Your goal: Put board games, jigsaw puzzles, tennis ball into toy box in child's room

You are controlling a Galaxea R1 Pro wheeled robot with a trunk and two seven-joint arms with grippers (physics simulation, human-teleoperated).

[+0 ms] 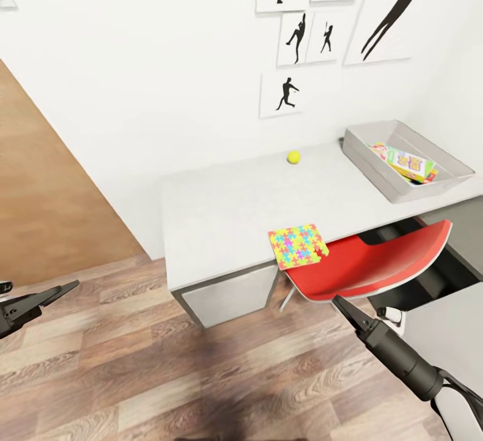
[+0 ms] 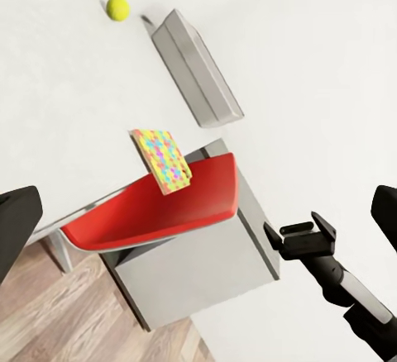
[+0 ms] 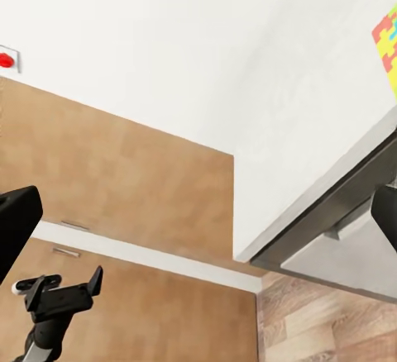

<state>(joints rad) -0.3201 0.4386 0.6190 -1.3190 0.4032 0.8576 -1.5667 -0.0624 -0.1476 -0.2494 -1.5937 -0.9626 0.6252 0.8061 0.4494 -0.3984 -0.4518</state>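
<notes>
Toys are split between table top and bin. White table (image 1: 221, 213) spans centre to right of head frame, against white wall with black silhouette pictures (image 1: 288, 94) upper centre. Wood door (image 1: 40, 192) at left, plank floor (image 1: 201, 374) along bottom. Red chair (image 1: 365, 263) tucked under table's front edge, lower right of centre. Grey toy box (image 1: 429, 189) sits at table's right end, upper right; a green-edged board game (image 1: 406, 162) lies inside it, tilted. Jigsaw puzzle (image 1: 298, 246) lies at table's front edge, overhanging it a bit, just above chair seat. Tennis ball (image 1: 294, 157) rests near the wall, centre frame, well apart from puzzle. Left gripper (image 1: 57, 291) at far left edge, right gripper (image 1: 345, 309) lower right, both low over floor, nothing held; fingers are spread apart on both.
</notes>
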